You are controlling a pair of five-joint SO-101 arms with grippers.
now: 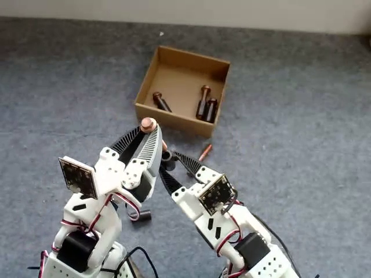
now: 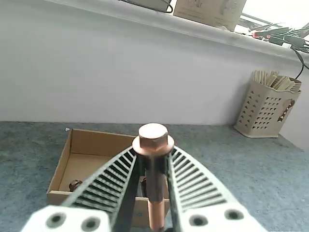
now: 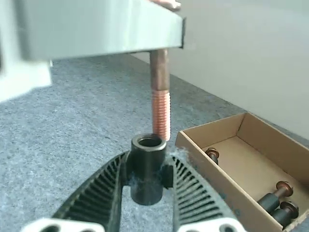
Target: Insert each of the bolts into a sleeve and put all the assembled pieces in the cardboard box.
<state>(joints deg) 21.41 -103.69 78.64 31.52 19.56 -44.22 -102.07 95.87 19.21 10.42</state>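
Observation:
My left gripper (image 1: 148,128) is shut on a copper bolt (image 2: 153,166), held upright with its head on top. My right gripper (image 3: 147,176) is shut on a black sleeve (image 3: 147,166), its hole facing up. The bolt's threaded tip (image 3: 161,116) hangs just above and slightly behind the sleeve's mouth. In the high view the sleeve (image 1: 167,157) sits just below the bolt head (image 1: 148,124). The cardboard box (image 1: 174,61) lies beyond both grippers and holds three assembled pieces (image 1: 206,104). A loose bolt (image 1: 205,152) lies on the carpet by the box. A loose sleeve (image 1: 144,215) rests near the left arm's base.
Grey carpet covers the floor around the box. A white wall stands behind it, with a beige perforated basket (image 2: 268,108) of sticks at the far right in the left wrist view.

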